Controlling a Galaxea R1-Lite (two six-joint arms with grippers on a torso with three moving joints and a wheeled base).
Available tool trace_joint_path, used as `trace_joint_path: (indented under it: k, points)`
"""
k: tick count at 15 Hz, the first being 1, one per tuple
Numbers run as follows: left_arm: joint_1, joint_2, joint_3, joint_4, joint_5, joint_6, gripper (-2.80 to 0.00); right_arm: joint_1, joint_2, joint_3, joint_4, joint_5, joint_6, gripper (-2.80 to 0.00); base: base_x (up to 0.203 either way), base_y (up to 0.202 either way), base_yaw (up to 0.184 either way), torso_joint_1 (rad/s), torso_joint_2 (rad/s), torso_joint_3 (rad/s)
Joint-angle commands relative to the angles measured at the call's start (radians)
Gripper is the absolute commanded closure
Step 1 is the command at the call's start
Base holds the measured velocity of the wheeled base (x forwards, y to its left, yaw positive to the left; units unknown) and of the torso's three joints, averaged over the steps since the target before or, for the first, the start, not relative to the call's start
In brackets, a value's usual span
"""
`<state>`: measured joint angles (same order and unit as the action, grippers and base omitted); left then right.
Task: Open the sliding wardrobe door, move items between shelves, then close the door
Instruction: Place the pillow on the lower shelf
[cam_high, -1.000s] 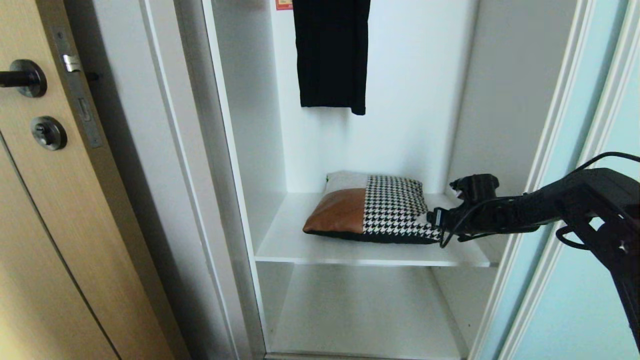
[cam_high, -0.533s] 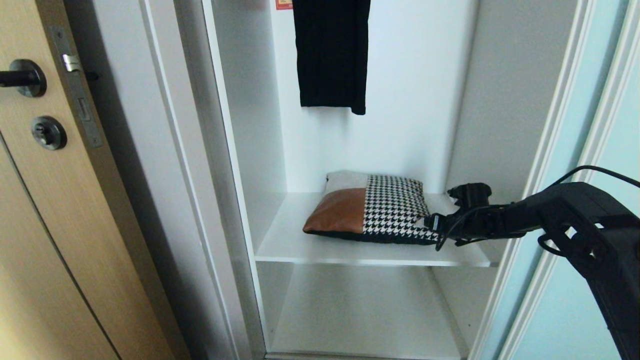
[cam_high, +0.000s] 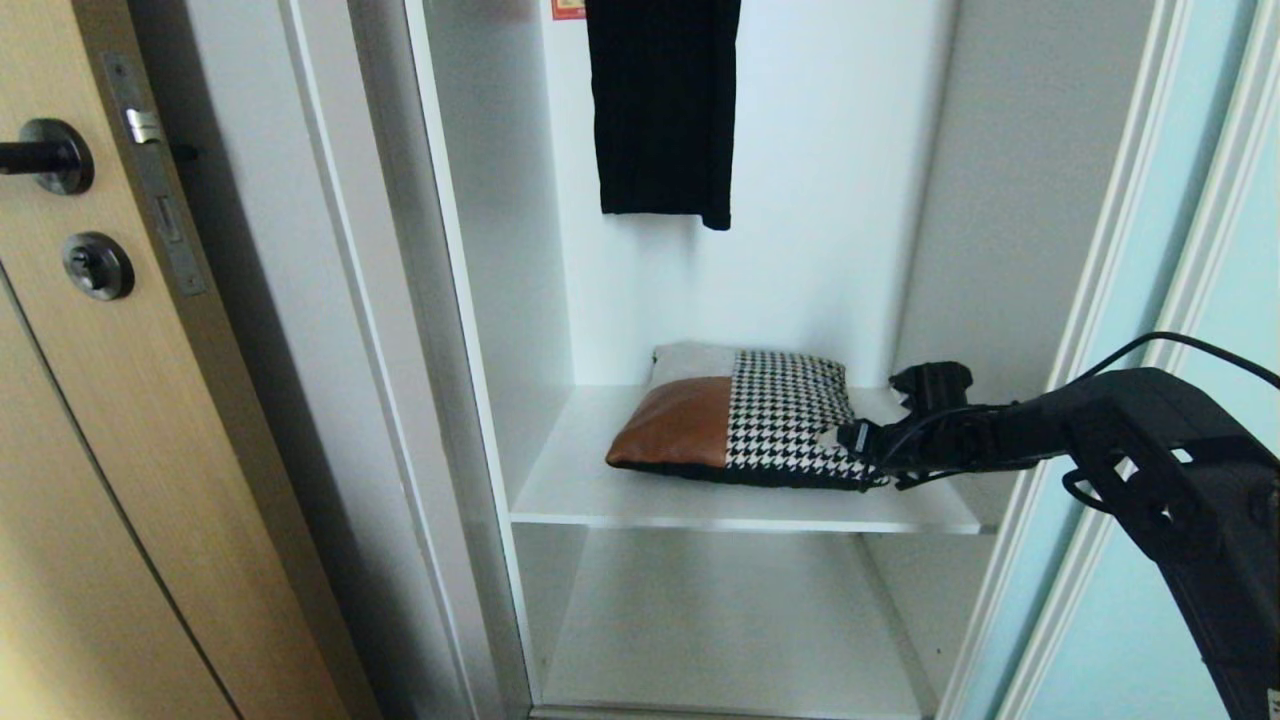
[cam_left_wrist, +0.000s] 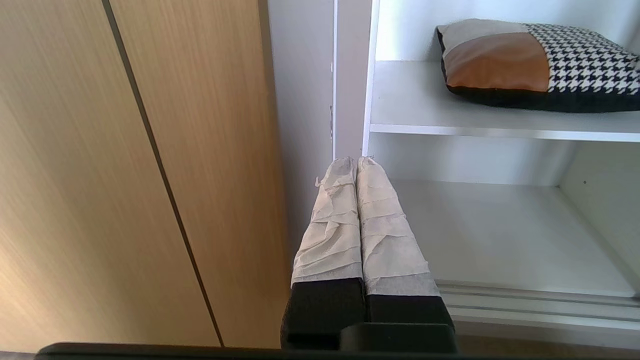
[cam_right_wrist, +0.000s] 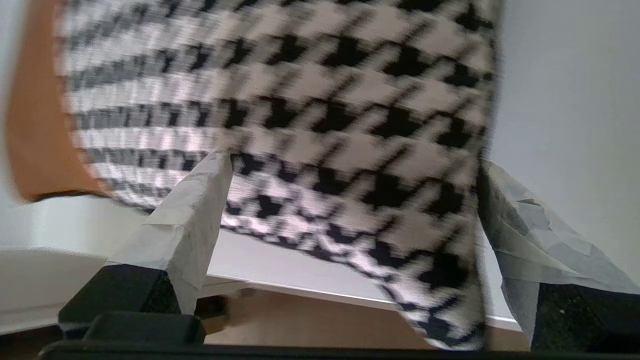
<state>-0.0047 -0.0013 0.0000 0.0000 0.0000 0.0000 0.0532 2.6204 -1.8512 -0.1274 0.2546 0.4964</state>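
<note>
Resting on the upper shelf (cam_high: 600, 480): the items (cam_high: 745, 430), a brown and houndstooth cushion. Right claw (cam_high: 858, 440) spread wide around its houndstooth corner. Left claw (cam_left_wrist: 356, 161) clenched, parked beside the wardrobe.

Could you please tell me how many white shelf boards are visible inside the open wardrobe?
2: the upper shelf holding the cushion, and the lower shelf beneath it. Others may lie outside the view.

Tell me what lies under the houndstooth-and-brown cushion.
The houndstooth-and-brown cushion rests on the upper white laminate shelf. The board beneath it is covered; nothing else shows there.
</note>
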Motion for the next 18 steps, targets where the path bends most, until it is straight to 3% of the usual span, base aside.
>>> trace_joint_path:
  k: [1, 4, 14, 15, 18]
  points:
    - [-0.001, 0.000, 0.000, 0.000, 0.000, 0.000, 0.00, -0.005, 0.002, -0.036, 0.009, 0.023, 0.006, -2.80, 0.000, 0.000, 0.000, 0.000, 0.00, 0.000]
    - [0.000, 0.000, 0.000, 0.000, 0.000, 0.000, 0.00, -0.007, 0.015, -0.077, 0.081, 0.046, 0.007, -2.80, 0.000, 0.000, 0.000, 0.000, 0.00, 0.000]
    - [0.000, 0.000, 0.000, 0.000, 0.000, 0.000, 0.00, -0.007, 0.016, -0.080, 0.122, 0.049, 0.007, -2.80, 0.000, 0.000, 0.000, 0.000, 0.00, 0.000]
    - [-0.001, 0.000, 0.000, 0.000, 0.000, 0.000, 0.00, -0.007, 0.016, -0.080, 0.137, 0.050, 0.006, 0.00, 0.000, 0.000, 0.000, 0.000, 0.00, 0.000]
    - [0.000, 0.000, 0.000, 0.000, 0.000, 0.000, 0.00, -0.007, 0.013, -0.088, 0.150, 0.055, -0.003, 0.00, 0.000, 0.000, 0.000, 0.000, 0.00, 0.000]
